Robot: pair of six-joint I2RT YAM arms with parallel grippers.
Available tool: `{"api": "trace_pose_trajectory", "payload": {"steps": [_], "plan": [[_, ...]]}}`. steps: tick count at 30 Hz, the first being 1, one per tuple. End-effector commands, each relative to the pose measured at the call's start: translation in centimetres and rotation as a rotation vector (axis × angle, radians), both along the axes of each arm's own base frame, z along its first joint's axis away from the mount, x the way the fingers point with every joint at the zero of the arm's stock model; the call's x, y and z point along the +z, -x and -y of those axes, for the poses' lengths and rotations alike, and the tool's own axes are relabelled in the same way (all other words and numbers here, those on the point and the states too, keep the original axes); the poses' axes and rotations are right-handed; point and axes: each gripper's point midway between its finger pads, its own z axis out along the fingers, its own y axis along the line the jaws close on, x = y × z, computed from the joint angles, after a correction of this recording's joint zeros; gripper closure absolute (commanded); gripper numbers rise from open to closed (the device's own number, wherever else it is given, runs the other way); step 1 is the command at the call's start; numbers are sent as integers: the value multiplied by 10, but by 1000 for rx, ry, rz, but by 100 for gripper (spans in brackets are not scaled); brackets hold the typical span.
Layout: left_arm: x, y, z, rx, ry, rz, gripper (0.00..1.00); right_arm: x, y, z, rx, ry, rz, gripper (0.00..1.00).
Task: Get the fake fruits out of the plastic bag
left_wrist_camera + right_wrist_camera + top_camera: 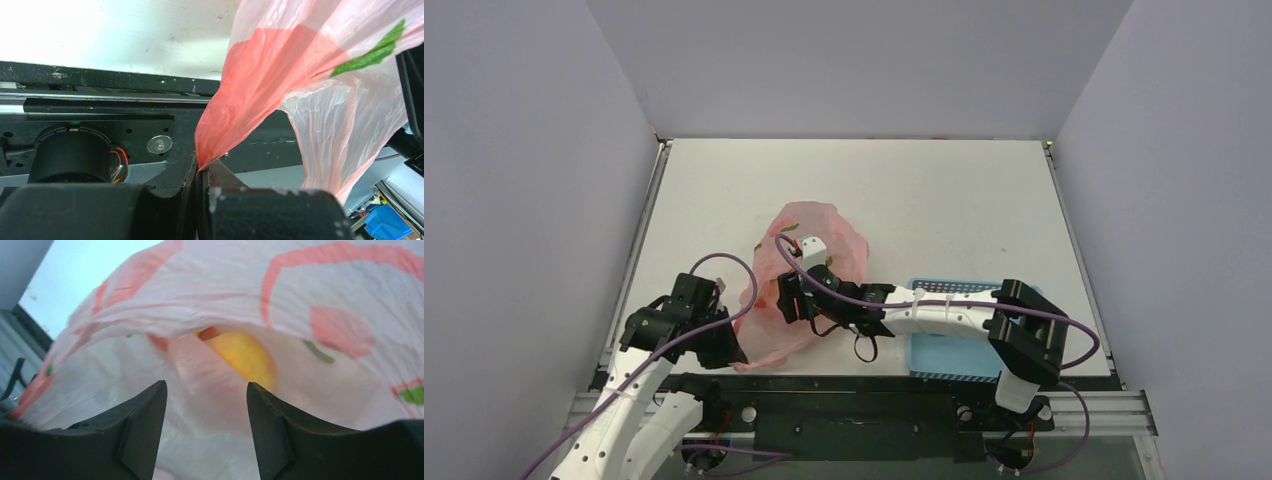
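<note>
The pink plastic bag (pixel 822 232) lies crumpled left of the table's middle. My left gripper (pixel 734 352) is at the bag's near left corner. In the left wrist view that gripper (pixel 202 169) is shut on a pinched fold of the plastic bag (pixel 280 65), which stretches up and to the right. My right gripper (pixel 784 298) reaches into the bag from the right. In its wrist view the right gripper (pixel 206 390) is open with nothing between its fingers. A yellow-orange fake fruit (pixel 246 359) sits just beyond the fingertips, under a fold of the plastic bag (pixel 320 285). Any other fruits are hidden.
A blue perforated basket (pixel 952 288) stands on the near right of the table, partly covered by the right arm. The black rail of the arm mounts (pixel 100 80) runs along the table's near edge, just beside the left gripper. Grey walls enclose the table.
</note>
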Motion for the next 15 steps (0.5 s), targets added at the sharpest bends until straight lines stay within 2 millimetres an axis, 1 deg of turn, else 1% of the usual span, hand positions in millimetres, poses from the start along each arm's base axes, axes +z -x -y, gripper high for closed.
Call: {"api": "trace_pose_trajectory", "payload": {"steps": [1,2,3,4,5,6,7,8,9,10,11,12,13,14,15], "plan": [[4,-10,5,-18,19,43,100,-9,-20,-9,-22,17,30,44],[6,-11,6,-17,24,50,100,-21,-20,-14,-10,40,26,45],[9,-14,9,-16,38,64,100,-29,-17,-17,7,64,24,46],[11,-17,11,-17,48,71,100,-40,-16,-22,10,89,24,54],[17,-20,12,-18,54,88,100,-44,-7,-26,29,107,35,58],[19,-23,12,-16,52,97,100,-51,-5,-25,14,131,53,67],[25,-27,12,-13,53,118,98,-53,4,-28,22,134,71,71],[28,-31,11,-9,44,130,93,-59,4,-22,-4,157,92,76],[36,-35,11,-8,43,155,82,-60,5,-22,-30,152,108,78],[39,-39,9,-1,30,170,77,-68,6,-17,-43,166,109,82],[47,-44,9,4,29,193,67,-73,6,-13,-63,159,116,83],[51,-48,7,11,19,212,64,-75,5,-13,-72,145,124,84],[58,-54,8,17,19,230,61,-80,4,-7,-89,159,130,84],[61,-60,6,29,6,246,59,-78,3,-7,-98,147,138,84],[65,-66,7,43,2,247,58,-85,5,-2,-99,157,140,84]]}}
